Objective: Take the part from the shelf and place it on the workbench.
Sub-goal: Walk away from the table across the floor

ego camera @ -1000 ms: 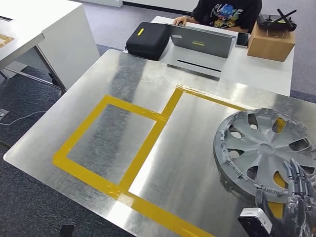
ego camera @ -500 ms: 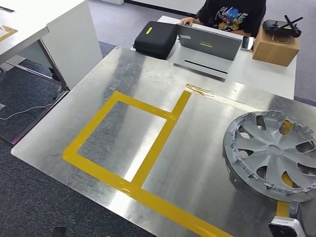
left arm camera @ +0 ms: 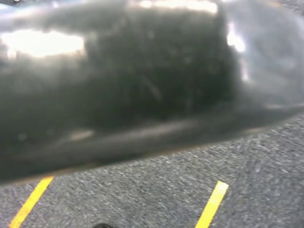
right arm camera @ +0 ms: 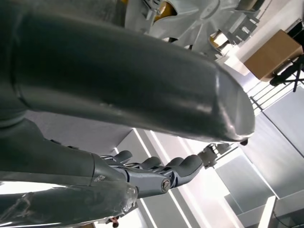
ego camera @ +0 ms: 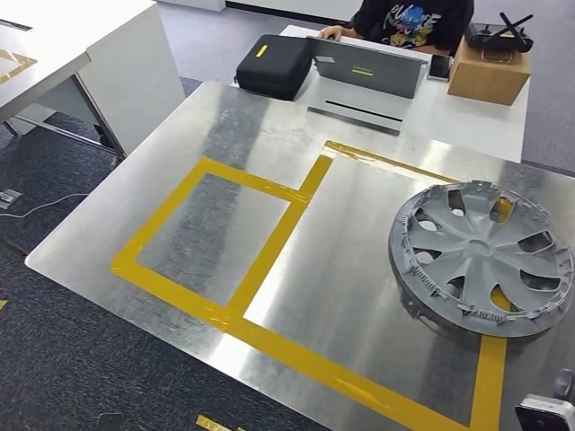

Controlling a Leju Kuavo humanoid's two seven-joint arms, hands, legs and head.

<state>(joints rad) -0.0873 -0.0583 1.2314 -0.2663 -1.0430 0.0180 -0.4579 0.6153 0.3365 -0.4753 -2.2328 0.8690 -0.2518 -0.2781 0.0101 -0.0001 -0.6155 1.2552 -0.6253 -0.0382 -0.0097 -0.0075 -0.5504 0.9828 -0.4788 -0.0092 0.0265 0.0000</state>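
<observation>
The part is a grey wheel cover (ego camera: 480, 259). It lies flat on the metal workbench (ego camera: 339, 260), on its right side, across the yellow tape lines (ego camera: 275, 247). Nothing touches it. In the right wrist view my right hand (right arm camera: 118, 175) is drawn back from the wheel cover (right arm camera: 193, 16), with the thick thumb (right arm camera: 143, 85) and the dark fingers (right arm camera: 168, 171) apart and nothing between them. The white wrist camera of my right arm (ego camera: 545, 413) sits at the bottom right corner of the head view.
Behind the workbench stands a white desk (ego camera: 468, 108) with a grey laptop (ego camera: 366, 67), a black case (ego camera: 275, 65) and a cardboard box (ego camera: 488, 72). A person (ego camera: 413, 20) sits at it. Another white table (ego camera: 75, 54) stands at the left.
My right hand has let go of the wheel cover's near rim and pulled back below the head view. The cover stays on the workbench. The camera has shifted a little.
</observation>
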